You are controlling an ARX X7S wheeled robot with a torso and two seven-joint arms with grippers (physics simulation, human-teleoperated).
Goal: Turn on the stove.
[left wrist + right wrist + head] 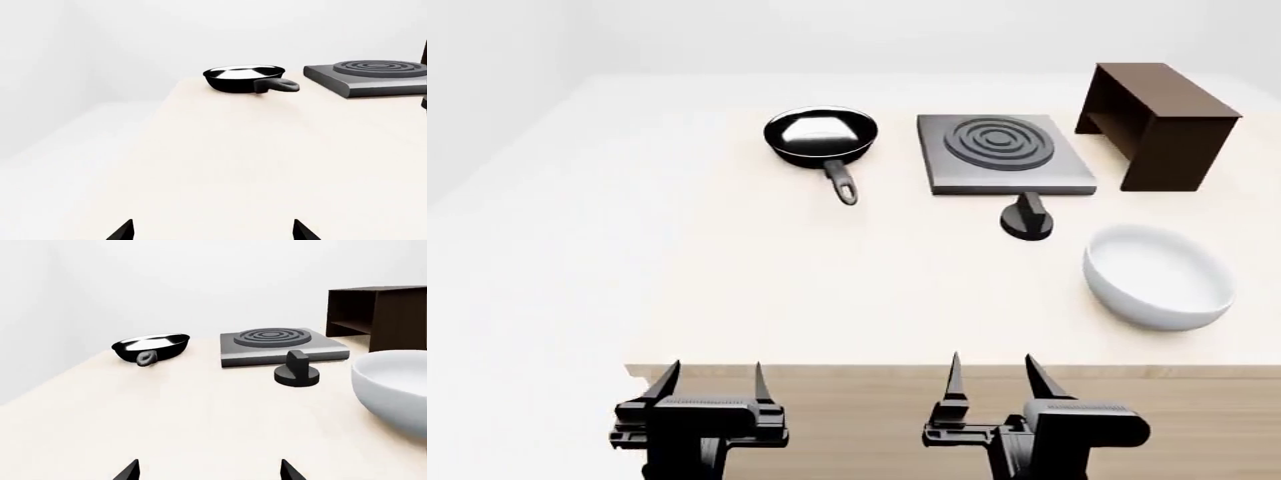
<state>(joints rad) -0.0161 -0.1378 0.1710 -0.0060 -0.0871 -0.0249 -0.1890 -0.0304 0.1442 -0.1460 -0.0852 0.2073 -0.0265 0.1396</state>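
The stove (1004,155) is a flat grey slab with a dark ring burner at the table's far middle-right; it also shows in the right wrist view (280,346) and the left wrist view (370,77). Its small black round knob (1028,218) stands on the table just in front of the slab, also in the right wrist view (297,370). My left gripper (710,382) and right gripper (990,375) are both open and empty at the table's near edge, far from the stove. Their tips show in the left wrist view (213,230) and the right wrist view (209,470).
A black frying pan (819,137) sits left of the stove, handle towards me. A dark brown wooden box (1158,120) stands at the far right. A white bowl (1157,275) sits near right, in front of the box. The cream table (761,280) ends just ahead of my grippers.
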